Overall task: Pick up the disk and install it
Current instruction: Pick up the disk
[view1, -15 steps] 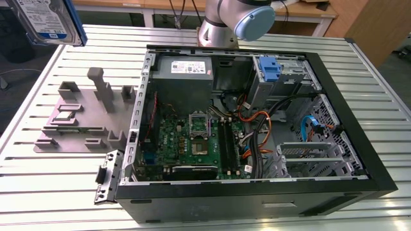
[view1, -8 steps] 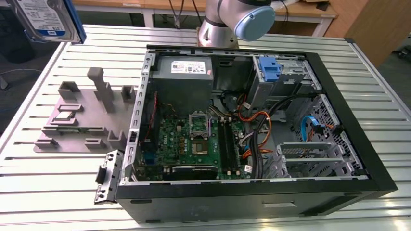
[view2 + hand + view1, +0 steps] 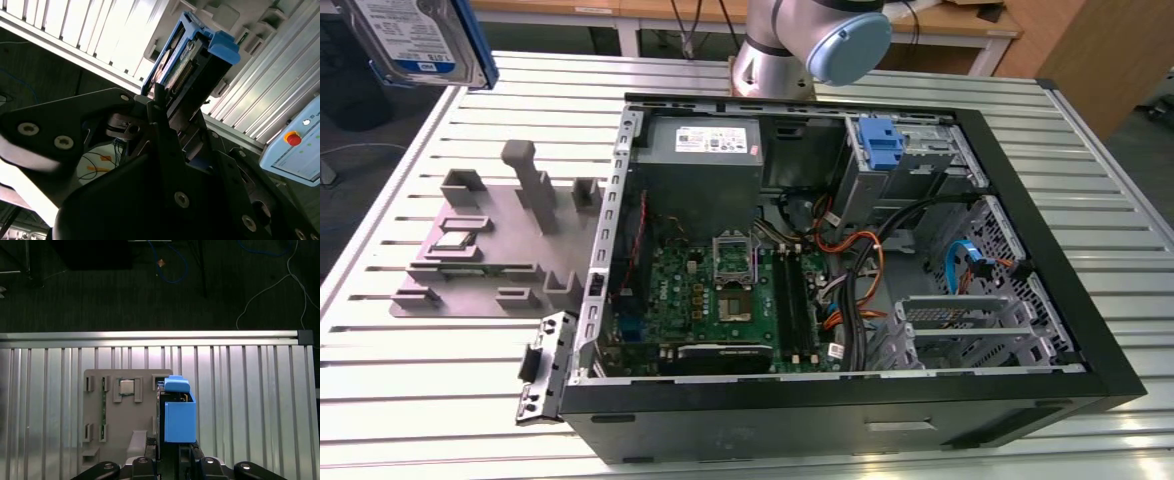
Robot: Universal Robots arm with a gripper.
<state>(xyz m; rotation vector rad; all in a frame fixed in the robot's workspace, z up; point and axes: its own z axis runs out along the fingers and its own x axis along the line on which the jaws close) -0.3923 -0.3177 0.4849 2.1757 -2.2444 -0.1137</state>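
- I judged the pick-up step done and the carry in hand: the gripper (image 3: 174,456) had its fingers pinched on one end of the disk (image 3: 179,415), with the blue carrier standing out past the fingertips.
- In the exterior view the disk (image 3: 420,38) hung high at the exterior view's left, off the slatted table (image 3: 400,420) and well apart from the open computer case (image 3: 1087,330).
- In the first wrist view the grey fixture (image 3: 107,420) lay on the table beneath the disk, not touching it.
- In the second wrist view the disk (image 3: 192,55) sat tilted in the gripper (image 3: 172,107), its carrier tab at the far end.
- Nothing of the install was done yet; the disk was nowhere near the drive bay (image 3: 907,150) at the case's near right, an empty metal cage.
- To my mind, the next move called for a long carry across to the case, a steady grip, and squaring the carrier to the bay.
- I reckoned the case walls and the loose cables (image 3: 861,270) needed clearance.
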